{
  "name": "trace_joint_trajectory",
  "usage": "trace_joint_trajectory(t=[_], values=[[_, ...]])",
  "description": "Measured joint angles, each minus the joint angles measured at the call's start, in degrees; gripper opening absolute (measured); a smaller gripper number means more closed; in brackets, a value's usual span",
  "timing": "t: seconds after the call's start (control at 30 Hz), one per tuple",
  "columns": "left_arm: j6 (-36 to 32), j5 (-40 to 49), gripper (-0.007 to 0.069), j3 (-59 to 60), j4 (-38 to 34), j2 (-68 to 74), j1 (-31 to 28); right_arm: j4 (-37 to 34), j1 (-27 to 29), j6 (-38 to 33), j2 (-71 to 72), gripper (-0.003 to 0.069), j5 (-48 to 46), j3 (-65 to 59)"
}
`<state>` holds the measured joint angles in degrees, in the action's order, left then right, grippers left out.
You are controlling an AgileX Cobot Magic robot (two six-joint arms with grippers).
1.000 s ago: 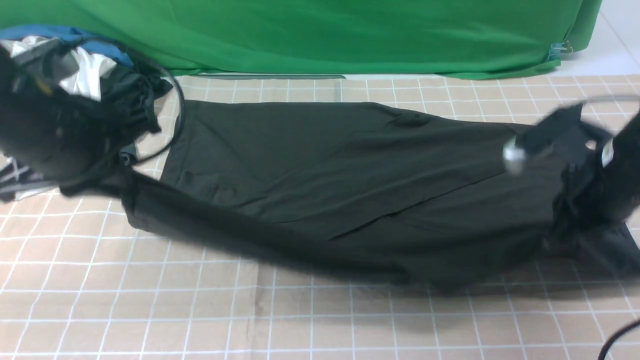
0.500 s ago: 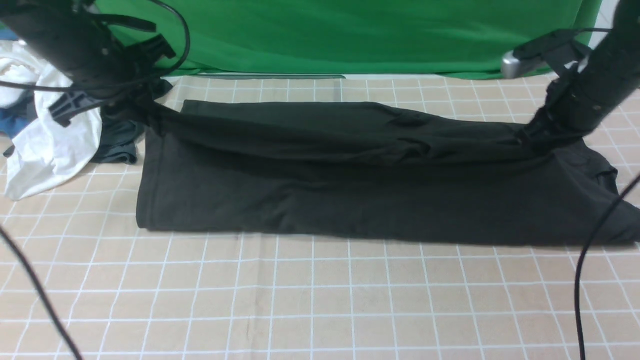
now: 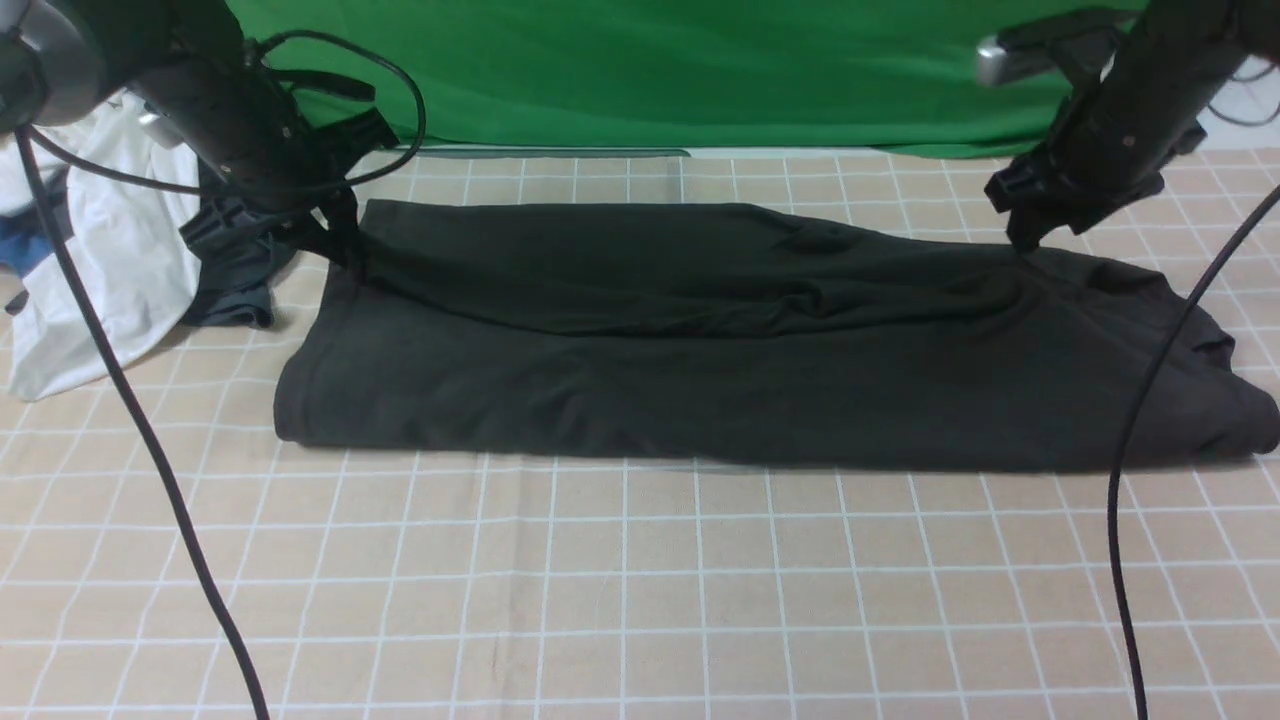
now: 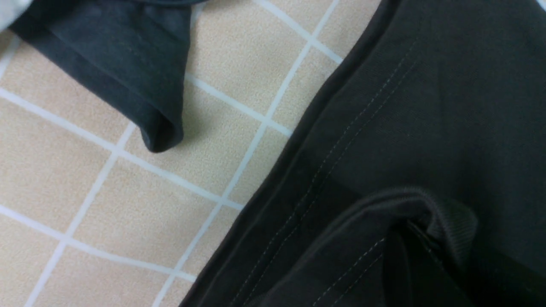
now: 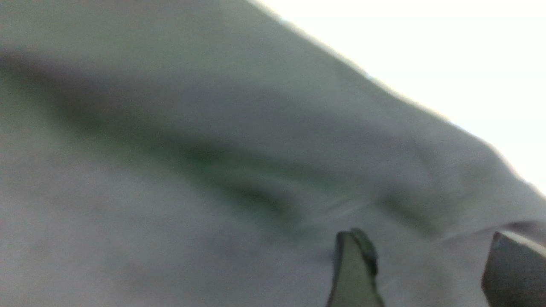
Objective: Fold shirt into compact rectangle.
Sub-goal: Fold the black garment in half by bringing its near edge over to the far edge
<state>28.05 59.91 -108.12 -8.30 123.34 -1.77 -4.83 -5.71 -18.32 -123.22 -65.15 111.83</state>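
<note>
black cotton, the shirt (image 3: 700,340) lay as a long folded band on the beige gridded table cover (image 3: 600,600), stretched from the left gripper (image 3: 338,238) across to the right gripper (image 3: 1025,238). the left gripper was pinched tight on a raised fold of the shirt's stitched hem at the band's far corner. in the left wrist view that fold bunched up right at its tips, while the rest of the hem lay flat on the cover beside it. the right gripper hung just above the shirt's opposite far corner, its 2 fingers (image 5: 354,273) spread wide and holding nothing. i could not tell whether a tip brushed the fabric. just outside the left gripper, on the side away from the shirt, lay a smaller dark grey garment (image 3: 235,290), apart from the hem, and beyond it a white shirt (image 3: 110,280). behind both grippers hung a green backdrop (image 3: 700,70).
</note>
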Motion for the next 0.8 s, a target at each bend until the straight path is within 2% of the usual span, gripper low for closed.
trace_joint_trajectory(t=[0.13,0.37,0.57,0.8], values=[[-0.1,-0.1,0.0030,0.0,0.0,0.0,0.0,-4.9,-5.0,-5.8,0.3,0.0429,-2.1,0.4],[-0.1,-0.2,0.0030,0.0,0.0,0.4,0.0,-5.8,-11.4,-8.8,-1.8,0.0434,4.5,0.4],[-0.8,0.9,0.0030,0.0,0.0,0.6,0.0,-0.5,-14.7,-9.5,-4.6,0.0491,8.5,0.4],[-1.1,1.5,0.0030,0.0,0.0,0.7,0.0,3.7,-15.0,-9.1,-8.0,0.0496,9.8,0.4]])
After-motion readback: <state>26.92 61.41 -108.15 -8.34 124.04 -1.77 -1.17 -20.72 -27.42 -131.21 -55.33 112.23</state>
